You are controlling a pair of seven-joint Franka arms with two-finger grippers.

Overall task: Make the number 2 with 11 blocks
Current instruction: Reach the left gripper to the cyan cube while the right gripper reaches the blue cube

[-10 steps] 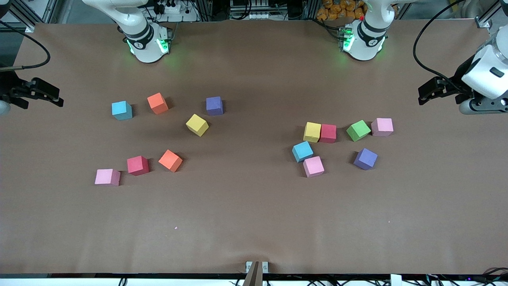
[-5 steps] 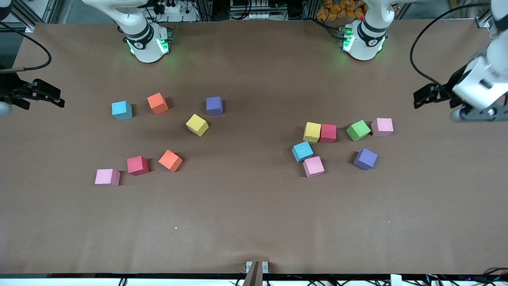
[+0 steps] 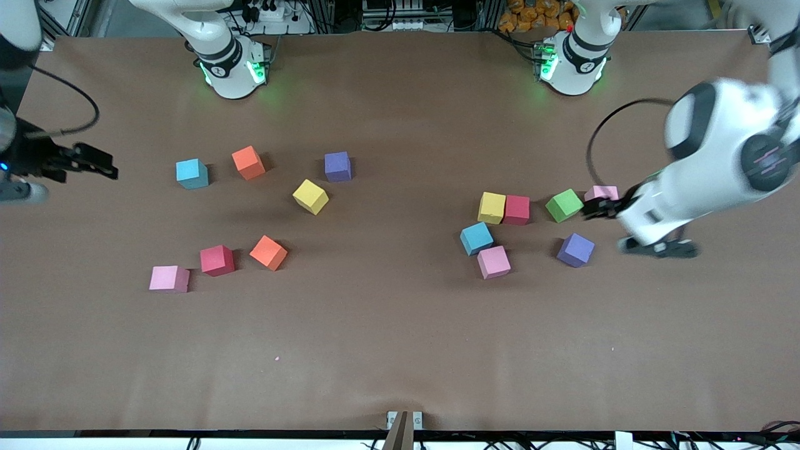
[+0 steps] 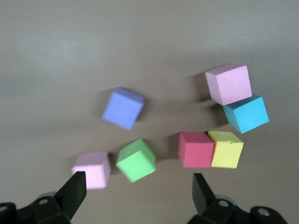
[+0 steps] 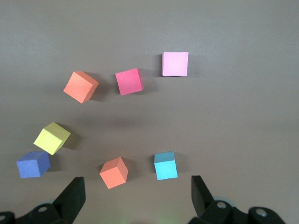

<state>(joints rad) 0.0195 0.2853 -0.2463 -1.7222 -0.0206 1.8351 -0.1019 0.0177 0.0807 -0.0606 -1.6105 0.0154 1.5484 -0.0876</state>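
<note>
No digit stands yet; the blocks (image 3: 310,196) lie scattered in two loose groups, so this looks like the first pick. The left gripper (image 3: 600,208), jaws wide and empty, hovers over the pink cube (image 3: 601,192) beside the green cube (image 3: 564,205); next it must descend squarely and close. The right gripper (image 3: 100,169), open and empty, moves high over the table's left edge. No containers are present.
</note>
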